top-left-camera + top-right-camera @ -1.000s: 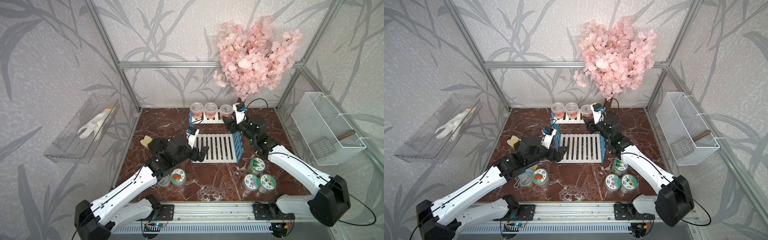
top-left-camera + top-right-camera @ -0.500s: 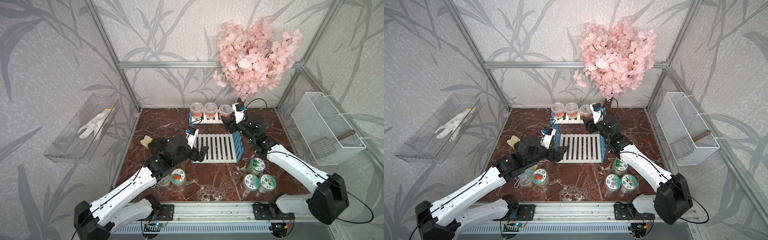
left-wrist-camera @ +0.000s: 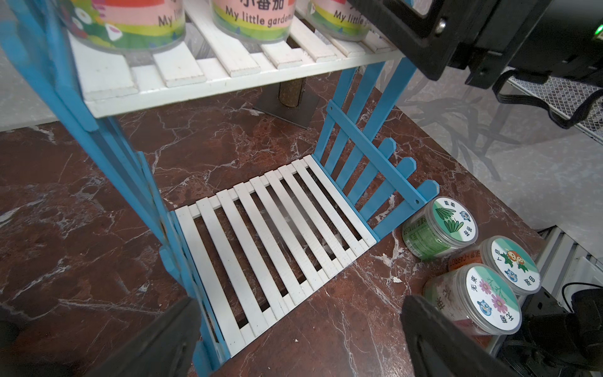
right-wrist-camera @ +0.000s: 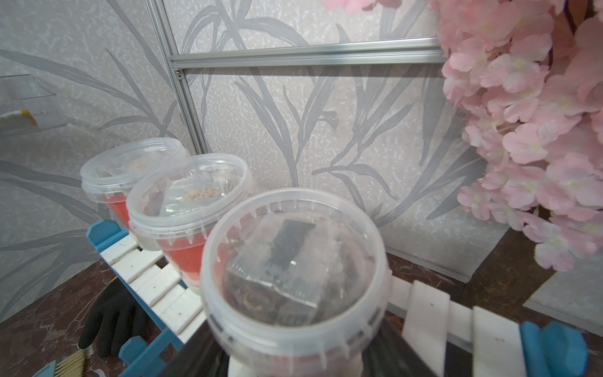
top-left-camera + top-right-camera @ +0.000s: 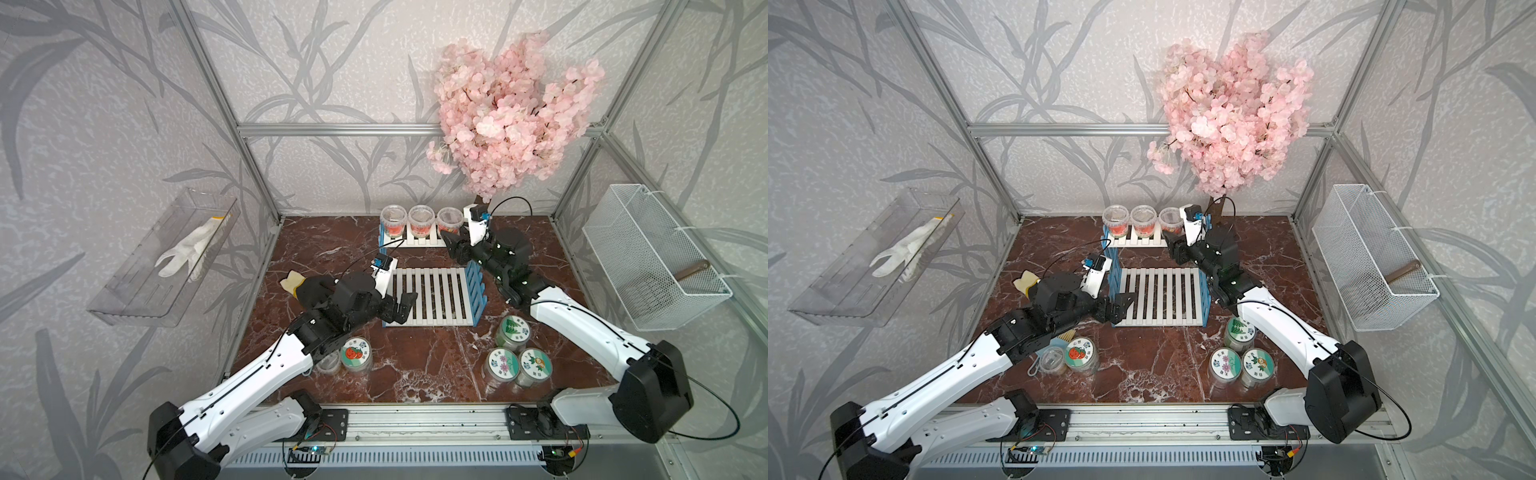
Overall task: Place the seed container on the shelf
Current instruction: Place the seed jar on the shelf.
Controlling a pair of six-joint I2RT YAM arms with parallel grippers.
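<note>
Seed container (image 4: 293, 274) upright, lid up, top shelf (image 4: 156, 287).

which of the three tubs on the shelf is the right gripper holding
The end tub nearest the pink tree: the right gripper is shut around it. The middle tub and far tub stand free.

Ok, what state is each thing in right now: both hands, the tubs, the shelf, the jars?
right hand: shut on the seed container.
seed container: upright, lidded, at the top board's end.
other two tubs: upright, lidded, on the top board.
left hand: open, empty, by the lower board.
shelf: standing; lower board bare.
four labelled jars: lidded, off the shelf.
white glove: lying in the clear tray.
</note>
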